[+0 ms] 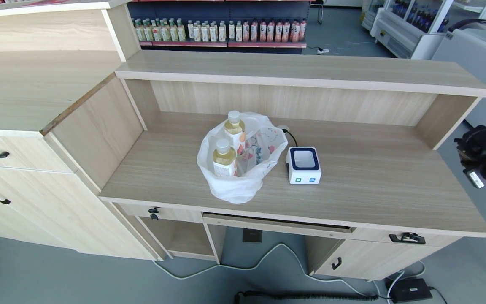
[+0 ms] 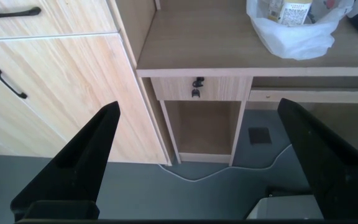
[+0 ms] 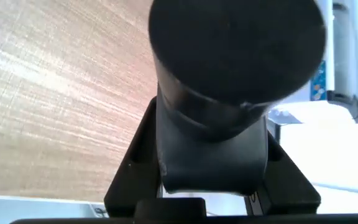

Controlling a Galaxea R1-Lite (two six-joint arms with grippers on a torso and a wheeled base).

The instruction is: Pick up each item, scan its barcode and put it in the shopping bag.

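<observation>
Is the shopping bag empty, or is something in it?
Not empty: two capped bottles stand upright inside the bag, whose mouth is open.

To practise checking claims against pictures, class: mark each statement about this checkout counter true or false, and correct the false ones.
1. Two bottles stand inside the shopping bag. True.
2. The scanner sits on the robot's left of the bag. False: it sits on the counter to the robot's right of the bag.
3. The left tool grips a bottle. False: its fingers are spread apart with nothing between them, below the counter's edge.
4. A dark cable leads from the scanner towards the back of the counter. True.
</observation>
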